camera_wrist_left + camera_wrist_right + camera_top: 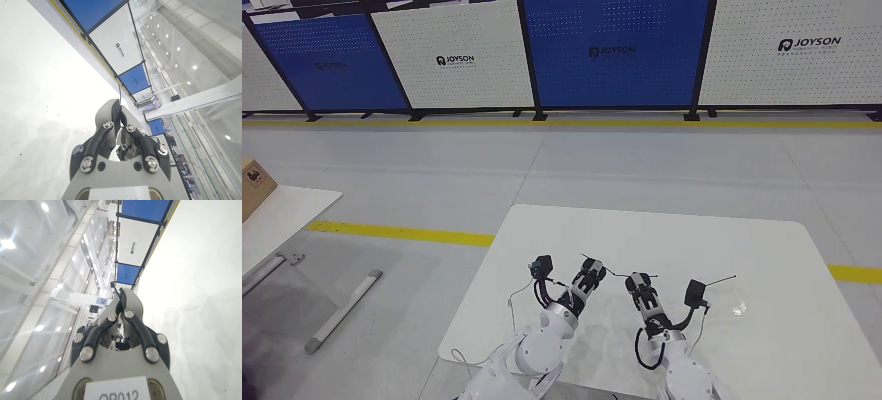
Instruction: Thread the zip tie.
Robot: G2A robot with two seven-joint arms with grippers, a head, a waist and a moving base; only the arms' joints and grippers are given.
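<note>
Both grippers hover side by side over the near part of the white table [742, 250]. My left gripper [120, 106] is shut on a thin black zip tie strip [119, 92] that sticks out past its fingertips. My right gripper [122, 292] is shut on a black zip tie strip whose small square head [112, 284] pokes out beyond the tips. In the top view the left gripper [594, 268] and right gripper [638, 283] are a short gap apart, with a thin black strip [604, 266] running between them. Whether the tail is inside the head, I cannot tell.
Bare table surface stretches ahead and to the right of the grippers. A second table [282, 215] with a cardboard box [254, 185] stands at the far left across the floor. Blue and white panels [612, 50] line the back.
</note>
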